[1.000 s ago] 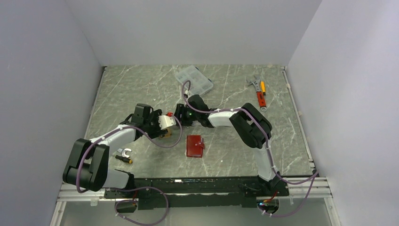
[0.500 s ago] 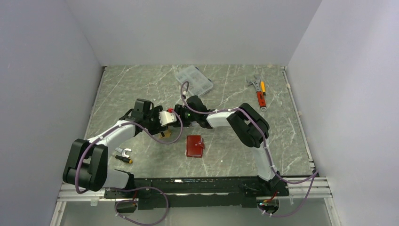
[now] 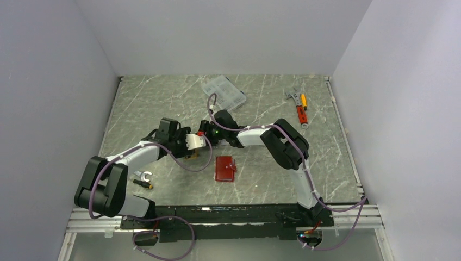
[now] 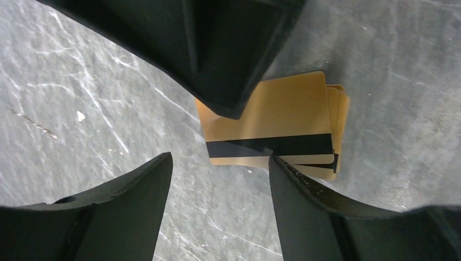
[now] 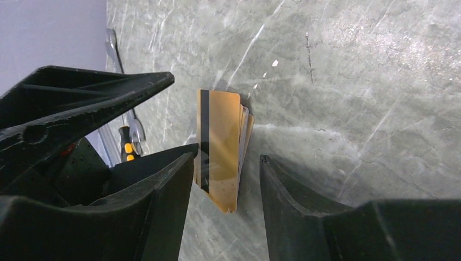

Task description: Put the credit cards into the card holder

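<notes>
Both released, the left end effector (image 4: 218, 163) and right end effector (image 5: 225, 160) hover at the stacked gold credit cards (image 4: 272, 119) on the bench (image 4: 81, 109).

The cards (image 4: 272, 122) in the middle of the left wrist view are smooth gold plastic with a soft sheen, and the top one has a flat black stripe. The left gripper's fingers (image 4: 125, 212) are matt black plastic. The table (image 3: 163, 103) looks like polished grey-green stone with white veins. The card holder (image 3: 224, 168) looks like red leather. The box (image 3: 223, 92) at upper centre is clear plastic, and the wrench (image 3: 293, 97) at upper right is grey metal with a red handle.
</notes>
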Action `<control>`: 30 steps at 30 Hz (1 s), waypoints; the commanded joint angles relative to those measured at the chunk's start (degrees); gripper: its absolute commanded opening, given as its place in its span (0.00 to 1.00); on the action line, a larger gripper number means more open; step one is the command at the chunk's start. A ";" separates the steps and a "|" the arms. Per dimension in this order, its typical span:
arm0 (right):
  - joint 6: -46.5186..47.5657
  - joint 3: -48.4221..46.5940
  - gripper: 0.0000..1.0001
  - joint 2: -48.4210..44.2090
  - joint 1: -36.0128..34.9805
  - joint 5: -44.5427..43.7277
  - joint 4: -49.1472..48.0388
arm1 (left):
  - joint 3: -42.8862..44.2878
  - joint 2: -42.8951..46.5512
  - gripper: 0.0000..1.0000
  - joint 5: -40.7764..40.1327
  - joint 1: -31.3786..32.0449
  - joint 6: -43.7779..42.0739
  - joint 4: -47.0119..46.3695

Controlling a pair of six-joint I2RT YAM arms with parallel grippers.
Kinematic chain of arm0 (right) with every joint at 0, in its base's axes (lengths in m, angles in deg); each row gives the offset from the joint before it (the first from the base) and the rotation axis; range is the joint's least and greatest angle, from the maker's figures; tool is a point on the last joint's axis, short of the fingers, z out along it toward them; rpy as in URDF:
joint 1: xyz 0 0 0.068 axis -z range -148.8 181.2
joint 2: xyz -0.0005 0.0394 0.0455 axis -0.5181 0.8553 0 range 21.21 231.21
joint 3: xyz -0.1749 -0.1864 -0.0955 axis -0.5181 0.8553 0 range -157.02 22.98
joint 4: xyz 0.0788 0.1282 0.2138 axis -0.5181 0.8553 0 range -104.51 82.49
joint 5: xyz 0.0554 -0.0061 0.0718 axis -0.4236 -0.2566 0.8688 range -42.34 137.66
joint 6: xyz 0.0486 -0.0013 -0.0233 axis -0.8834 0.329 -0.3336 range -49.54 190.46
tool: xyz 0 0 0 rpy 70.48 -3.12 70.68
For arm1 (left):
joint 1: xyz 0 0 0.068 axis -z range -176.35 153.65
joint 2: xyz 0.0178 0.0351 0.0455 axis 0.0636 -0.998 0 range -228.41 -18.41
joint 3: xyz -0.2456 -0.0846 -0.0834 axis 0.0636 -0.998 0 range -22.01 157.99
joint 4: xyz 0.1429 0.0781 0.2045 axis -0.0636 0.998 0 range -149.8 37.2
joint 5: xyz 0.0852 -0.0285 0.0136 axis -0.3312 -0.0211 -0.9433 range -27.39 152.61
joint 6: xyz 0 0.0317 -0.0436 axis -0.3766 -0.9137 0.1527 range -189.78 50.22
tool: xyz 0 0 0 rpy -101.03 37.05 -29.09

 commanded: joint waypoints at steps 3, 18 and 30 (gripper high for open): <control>-0.02 -0.64 0.51 1.38 -0.48 -0.78 2.21 | -0.96 -1.85 0.71 -2.85 2.30 -1.81 -3.94; -1.59 3.70 0.48 0.24 -0.45 -1.99 0.92 | 0.01 -0.61 0.70 -1.76 4.20 1.11 -1.86; -1.12 3.43 0.48 0.01 -0.49 -2.99 1.41 | 6.10 2.20 0.78 0.65 -0.66 1.17 7.38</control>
